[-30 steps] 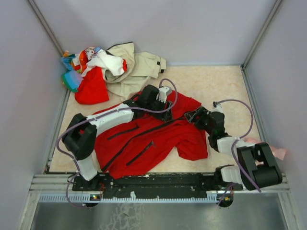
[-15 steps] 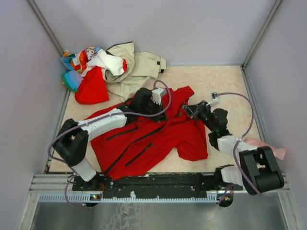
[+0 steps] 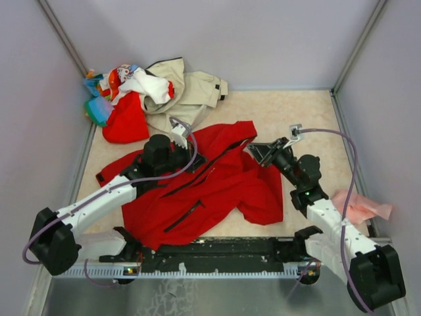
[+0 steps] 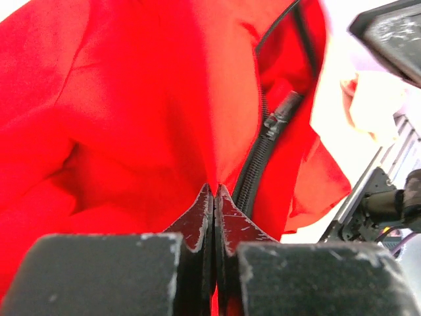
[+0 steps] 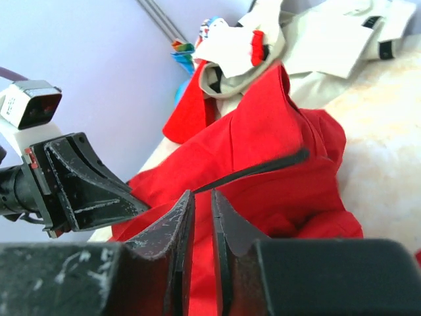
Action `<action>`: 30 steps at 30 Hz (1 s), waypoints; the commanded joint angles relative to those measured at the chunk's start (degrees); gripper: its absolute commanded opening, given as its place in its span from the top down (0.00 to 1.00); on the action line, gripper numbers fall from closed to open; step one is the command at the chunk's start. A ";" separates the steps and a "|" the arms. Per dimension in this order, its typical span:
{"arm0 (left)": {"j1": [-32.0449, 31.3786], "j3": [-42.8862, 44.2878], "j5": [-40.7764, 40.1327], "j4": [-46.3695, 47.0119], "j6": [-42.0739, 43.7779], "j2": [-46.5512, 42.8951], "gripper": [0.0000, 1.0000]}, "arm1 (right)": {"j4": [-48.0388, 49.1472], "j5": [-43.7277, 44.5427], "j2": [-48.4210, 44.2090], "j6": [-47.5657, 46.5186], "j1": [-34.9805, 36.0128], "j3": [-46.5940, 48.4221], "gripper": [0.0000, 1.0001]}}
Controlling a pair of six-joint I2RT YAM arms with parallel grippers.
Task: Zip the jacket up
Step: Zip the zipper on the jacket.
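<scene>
here, left fingers [image 4: 196,222] tight on the jacket [image 4: 131,99]; right fingers [image 5: 168,227] barely apart, hold unclear

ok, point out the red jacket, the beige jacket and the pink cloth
red jacket [image 3: 243,184], top view, front panel
beige jacket [image 3: 194,92], top view, middle of body
pink cloth [image 3: 358,205], top view, centre

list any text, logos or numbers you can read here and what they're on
No text can be read in any view.
jacket: no lettering or logo shows.
printed garment: colourful print, too small to read.
beige jacket: dark patches, no legible lettering on them.
</scene>
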 commanded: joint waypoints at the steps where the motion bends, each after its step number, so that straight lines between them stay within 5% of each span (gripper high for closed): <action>1: 0.46 -5.75 -3.31 -1.68 -0.93 -3.97 1.00 | -7.01 5.03 -5.72 -2.38 0.80 -3.78 0.83; 8: 0.46 -13.00 -1.74 0.87 -4.10 -6.02 1.00 | -18.66 9.45 -6.06 -6.38 6.70 -4.94 0.87; 18: -0.47 -14.48 -3.74 -1.53 -1.98 -8.07 1.00 | -26.06 17.76 -3.22 -7.08 10.10 5.79 0.44; 30: -2.87 -13.15 -8.46 -3.24 -0.49 -10.61 1.00 | -31.64 29.46 11.59 -6.21 13.02 15.64 0.37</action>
